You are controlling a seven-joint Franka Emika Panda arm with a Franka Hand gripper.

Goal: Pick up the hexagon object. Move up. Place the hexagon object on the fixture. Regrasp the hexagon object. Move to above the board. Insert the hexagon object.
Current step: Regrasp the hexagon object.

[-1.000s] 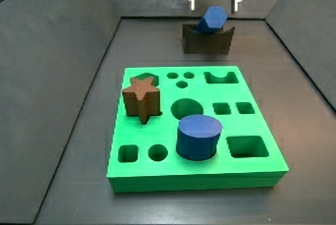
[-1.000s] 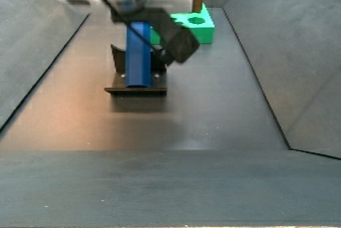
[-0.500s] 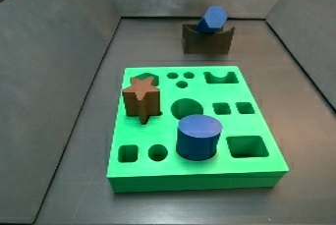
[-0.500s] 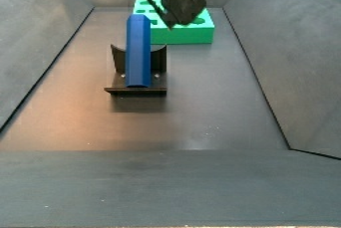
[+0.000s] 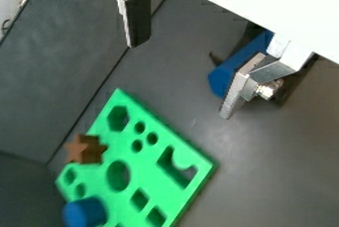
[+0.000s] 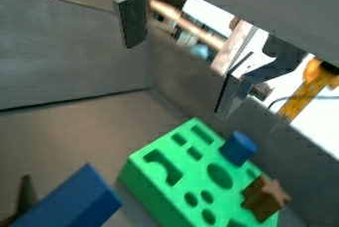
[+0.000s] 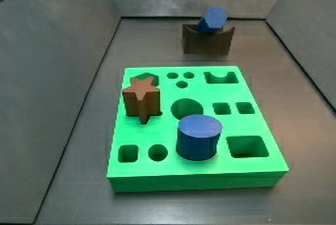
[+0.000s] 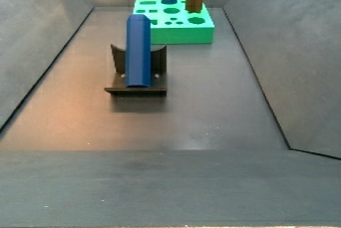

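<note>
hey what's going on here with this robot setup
Nothing is being held right now. The hexagon object rests in the notch of the fixture, untouched. The gripper is out of both side views; in both wrist views its fingers are spread with nothing between them, high above the floor. The board lies apart from the fixture, with a brown star peg and a short blue cylinder standing in it. The regrasp isn't done yet.

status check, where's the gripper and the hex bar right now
Gripper open, empty, up out of both side views. Hexagon object resting in the fixture, released. Nothing between it and the board.
</note>
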